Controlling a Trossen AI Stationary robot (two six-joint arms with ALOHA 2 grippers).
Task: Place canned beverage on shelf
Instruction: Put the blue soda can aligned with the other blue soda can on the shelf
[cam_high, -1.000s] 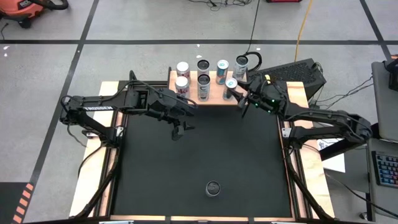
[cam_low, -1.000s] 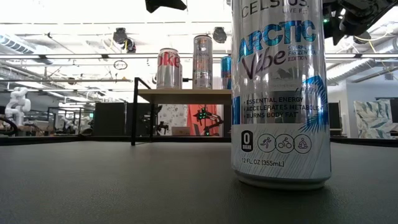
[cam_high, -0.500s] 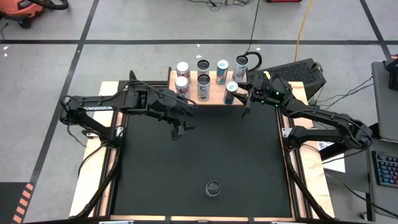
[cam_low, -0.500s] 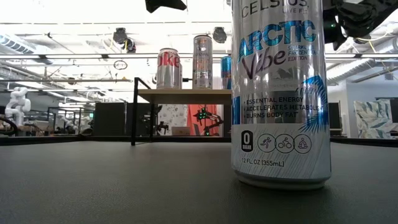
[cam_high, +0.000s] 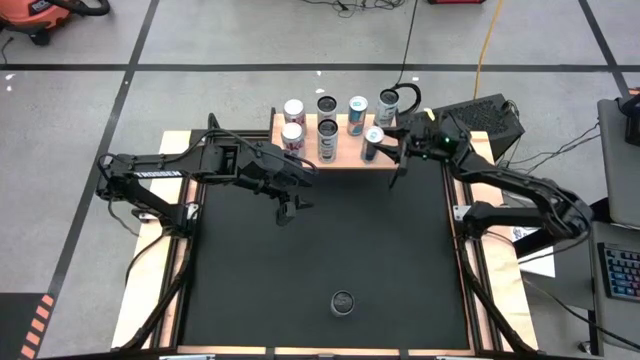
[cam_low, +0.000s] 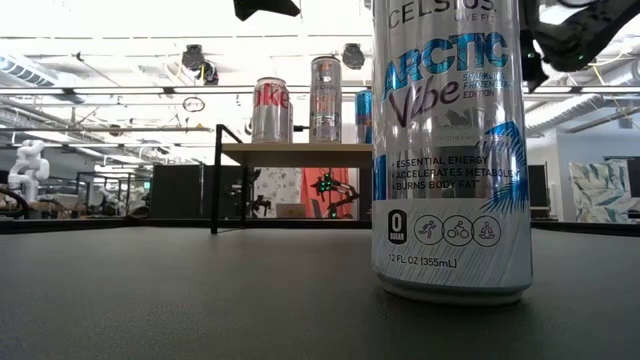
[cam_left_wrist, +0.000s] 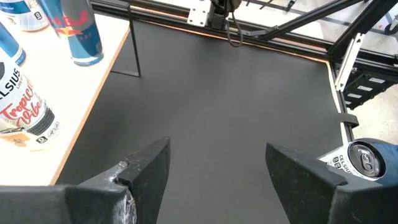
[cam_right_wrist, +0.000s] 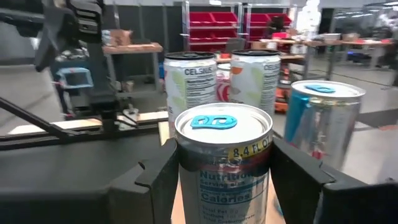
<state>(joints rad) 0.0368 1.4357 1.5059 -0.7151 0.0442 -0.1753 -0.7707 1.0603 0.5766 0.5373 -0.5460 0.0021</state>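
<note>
The table (cam_high: 320, 260) carries a black mat, and the shelf (cam_high: 345, 152) stands at its far edge. All places below are given from the shelf.

The right arm (cam_high: 520, 190) reaches in from the right side, bent at the elbow, its wrist level with the shelf's right end. The right gripper (cam_high: 385, 150) sits at the near right corner with a finger on each side of the can (cam_right_wrist: 224, 165) there; whether the fingers press on the can or only flank it cannot be told. That can has a blue tab, and its label reads "8.4 FL OZ", "Nutrition" and "Calories".

The left arm (cam_high: 190, 172) stretches from the left side toward the shelf's left end, wrist turned down. The left gripper (cam_high: 290, 205) hangs over the mat just in front of the shelf's near left corner, its fingers (cam_left_wrist: 140, 180) spread moderately apart with nothing between them.

Seven cans stand on the shelf. In the left wrist view one near the front reads "CELSIUS Tropical Vibe" (cam_left_wrist: 25, 115), beside a blue and silver Red Bull can (cam_left_wrist: 81, 31). Two behind the flanked can read "CELSIUS" (cam_right_wrist: 189, 84).

One more can (cam_high: 343, 301) stands alone on the mat, well apart from the shelf, toward the table's near edge. In the low view it reads "CELSIUS", "ARCTIC Vibe", "ESSENTIAL ENERGY", "ACCELERATES METABOLISM", "BURNS BODY FAT", "0 SUGAR" and "12 FL OZ (355mL)".
</note>
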